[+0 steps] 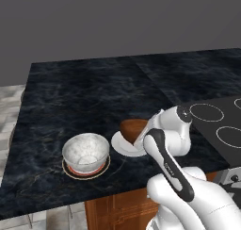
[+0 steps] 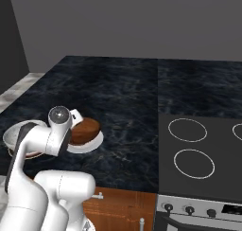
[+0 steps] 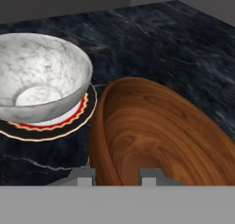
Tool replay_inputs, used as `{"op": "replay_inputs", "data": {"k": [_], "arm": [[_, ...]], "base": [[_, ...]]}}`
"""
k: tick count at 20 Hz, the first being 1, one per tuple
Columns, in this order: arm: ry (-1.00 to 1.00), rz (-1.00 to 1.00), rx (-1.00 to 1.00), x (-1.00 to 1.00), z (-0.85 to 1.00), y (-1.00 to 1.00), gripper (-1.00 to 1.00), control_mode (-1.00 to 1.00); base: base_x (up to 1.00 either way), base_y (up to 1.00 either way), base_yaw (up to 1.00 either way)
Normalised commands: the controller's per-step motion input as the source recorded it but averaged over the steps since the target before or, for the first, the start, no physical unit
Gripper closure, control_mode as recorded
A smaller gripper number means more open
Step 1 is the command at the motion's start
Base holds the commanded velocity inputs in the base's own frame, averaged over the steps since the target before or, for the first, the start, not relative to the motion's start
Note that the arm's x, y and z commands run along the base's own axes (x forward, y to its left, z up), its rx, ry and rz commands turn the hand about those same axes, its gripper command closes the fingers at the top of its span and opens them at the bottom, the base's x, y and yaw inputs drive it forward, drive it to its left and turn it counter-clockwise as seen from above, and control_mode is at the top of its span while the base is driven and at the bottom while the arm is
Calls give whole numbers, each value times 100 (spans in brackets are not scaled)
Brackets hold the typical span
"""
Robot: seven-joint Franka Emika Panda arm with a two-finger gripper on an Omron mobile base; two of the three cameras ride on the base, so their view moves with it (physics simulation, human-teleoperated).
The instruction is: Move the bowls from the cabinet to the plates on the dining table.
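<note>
Two bowls near the black marble table's [image 1: 70, 97] front edge — marbled stone bowl [image 1: 86, 151] on the black plate [image 1: 86, 171]. Gripper [image 3: 117, 176] pinches the glossy wood-grained bowl's [image 3: 156, 136] rim — over the white plate [image 1: 121, 146].

Deep round bowl [image 3: 43, 76] is white-grey marbled stone, on a small round black plate [image 3: 69, 122] with a red-orange band and a pale gold rim. Other round bowl [image 3: 156, 136] is glossy reddish-brown with a wood-grain swirl, on a plain white plate [image 1: 123, 146]. Broad tabletop [image 1: 70, 92] is black marble, faint pale veins.
</note>
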Motion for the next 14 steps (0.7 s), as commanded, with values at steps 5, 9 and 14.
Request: {"op": "replay_inputs", "data": {"k": [5,9,14], "arm": [[0,0,-3,15,-11,4,100,-100],[0,0,-1,16,-20,1,100,-100],[0,0,0,19,-30,0,100,-100]], "base": [[0,0,0],[0,0,0],[0,0,0]]}}
